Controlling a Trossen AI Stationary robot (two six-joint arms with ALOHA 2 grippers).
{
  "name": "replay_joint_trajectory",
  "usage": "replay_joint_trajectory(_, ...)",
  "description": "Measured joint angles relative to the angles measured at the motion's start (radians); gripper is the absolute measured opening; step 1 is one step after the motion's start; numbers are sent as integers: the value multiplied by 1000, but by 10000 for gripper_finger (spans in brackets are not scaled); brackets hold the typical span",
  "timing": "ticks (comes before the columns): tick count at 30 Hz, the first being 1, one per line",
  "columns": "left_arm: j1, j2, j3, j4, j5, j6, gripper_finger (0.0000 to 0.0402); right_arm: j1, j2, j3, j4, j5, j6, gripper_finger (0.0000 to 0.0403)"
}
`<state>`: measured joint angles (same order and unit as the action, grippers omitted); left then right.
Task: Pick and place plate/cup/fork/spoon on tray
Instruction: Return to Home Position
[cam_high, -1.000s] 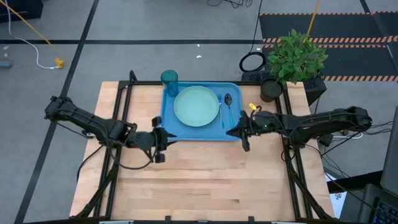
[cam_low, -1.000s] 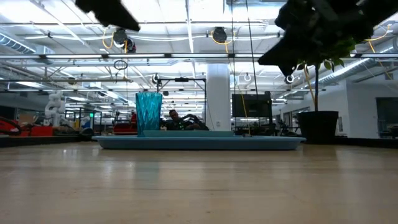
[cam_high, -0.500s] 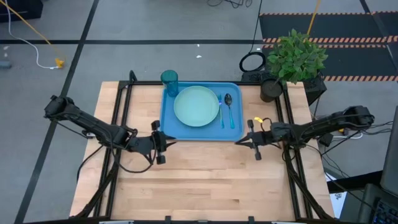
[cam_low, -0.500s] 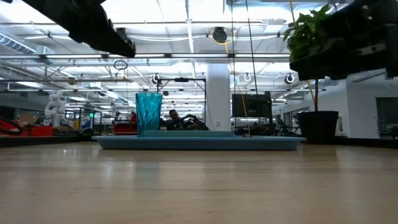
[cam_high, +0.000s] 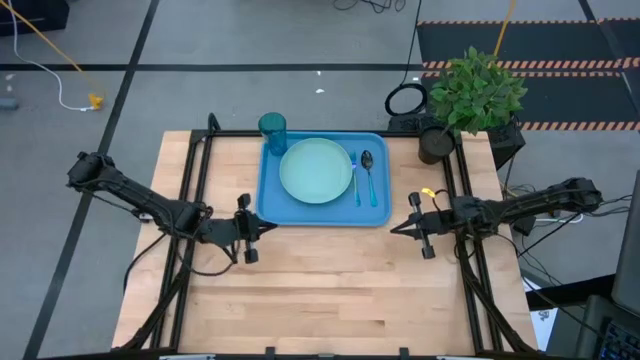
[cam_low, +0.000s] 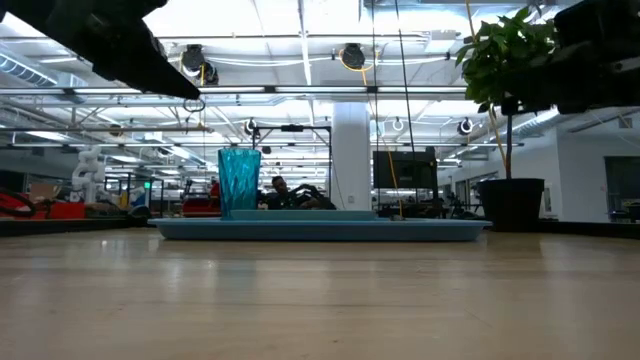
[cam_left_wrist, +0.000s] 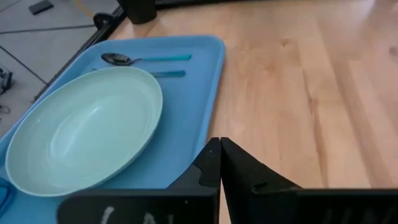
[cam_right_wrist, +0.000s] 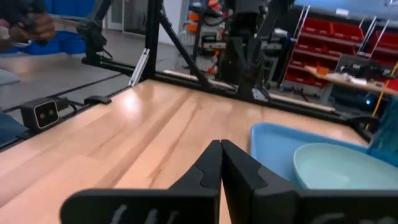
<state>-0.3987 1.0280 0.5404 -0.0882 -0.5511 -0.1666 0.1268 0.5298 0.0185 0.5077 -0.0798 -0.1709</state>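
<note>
The blue tray (cam_high: 382, 212) lies at the table's far middle. On it rest the mint-green plate (cam_high: 315, 170), the blue fork (cam_high: 355, 180) and the dark-bowled spoon (cam_high: 368, 165). The teal cup (cam_high: 272, 127) stands upright at the tray's far left corner. My left gripper (cam_high: 268, 226) hovers shut just off the tray's near left corner, holding nothing. My right gripper (cam_high: 395, 230) hovers shut just off the near right corner, also holding nothing. The left wrist view shows the plate (cam_left_wrist: 87, 130), the spoon (cam_left_wrist: 134, 59) and the shut gripper (cam_left_wrist: 219, 146).
A potted plant (cam_high: 475, 95) in a dark pot (cam_high: 437, 145) stands at the table's far right corner. Bare wood (cam_high: 320, 300) fills the near half of the table. Black frame rails run along both sides of the table.
My left gripper has shut and drawn slightly back toward the table's left edge. My right gripper, shut throughout, has pulled away from the tray's right side toward the right and near edges. The tray and the things on it have stayed still.
</note>
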Motion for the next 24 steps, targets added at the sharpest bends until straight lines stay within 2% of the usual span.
replay_joint_trajectory(7,-17,-187,-120,55,4,17,4,0,-132,-2,-103,-2,-39,0)
replay_joint_trajectory(9,-17,-236,-157,67,32,34,6,0,-156,-2,-124,-3,-42,0)
replay_joint_trajectory(13,-17,-325,-233,98,70,64,14,0,-175,-3,-143,-2,-41,0)
replay_joint_trajectory(17,-17,-408,-289,102,73,82,5,0,-176,-3,-139,-3,-42,0)
replay_joint_trajectory(21,-16,-479,-326,135,88,175,9,0,-177,-3,-139,-3,-41,0)
replay_joint_trajectory(24,0,-526,-352,165,158,258,14,0,-179,-3,-139,-2,-49,0)
